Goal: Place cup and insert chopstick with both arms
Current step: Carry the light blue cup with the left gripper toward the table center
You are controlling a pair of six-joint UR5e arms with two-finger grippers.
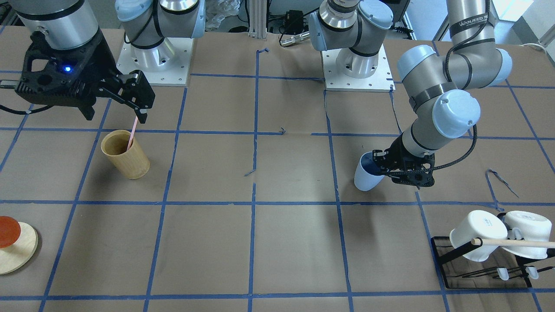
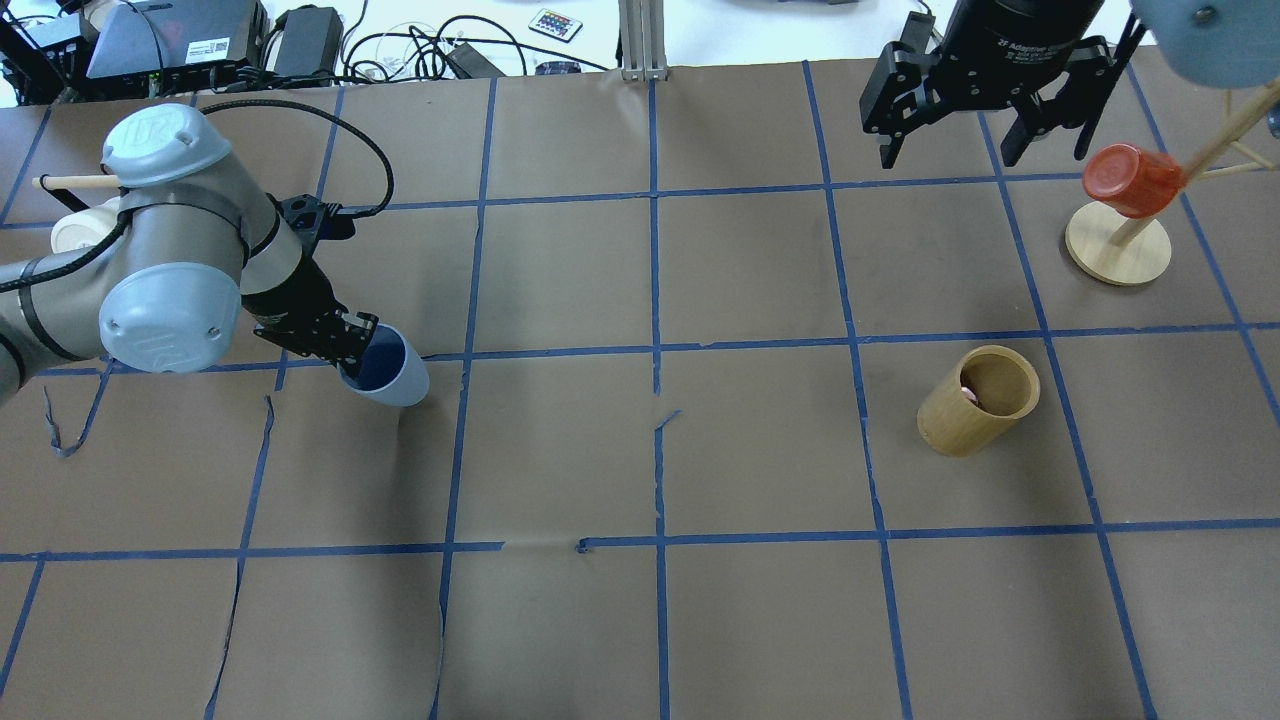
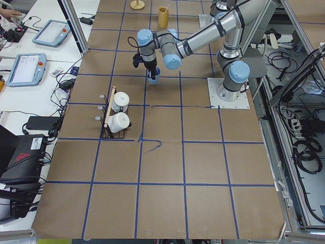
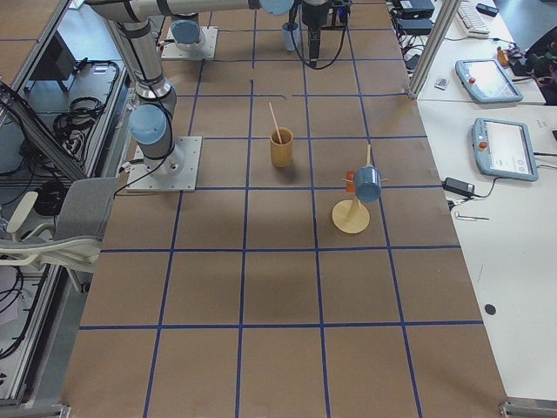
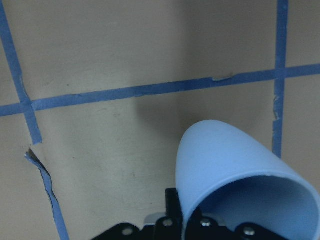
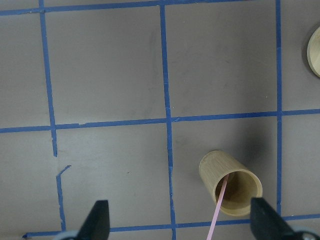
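My left gripper [image 1: 383,167] is shut on the rim of the light-blue cup [image 1: 366,175]. It holds the cup tilted just above the table, on my left side; the cup also shows in the overhead view [image 2: 392,368] and the left wrist view [image 5: 235,170]. The pink chopstick [image 1: 132,135] leans inside the tan bamboo cylinder [image 1: 126,156] on my right side. My right gripper [image 1: 115,108] hangs open above that cylinder. In the right wrist view the chopstick [image 6: 220,210] rises between the spread fingers [image 6: 100,220] and touches neither.
A black rack [image 1: 446,253] with two white mugs [image 1: 477,234] and a light-wood dowel stands near my left arm. A round wooden stand [image 2: 1118,250] with a red cup [image 2: 1130,180] stands beyond the cylinder [image 2: 975,400]. Both arm bases sit at the table's robot side.
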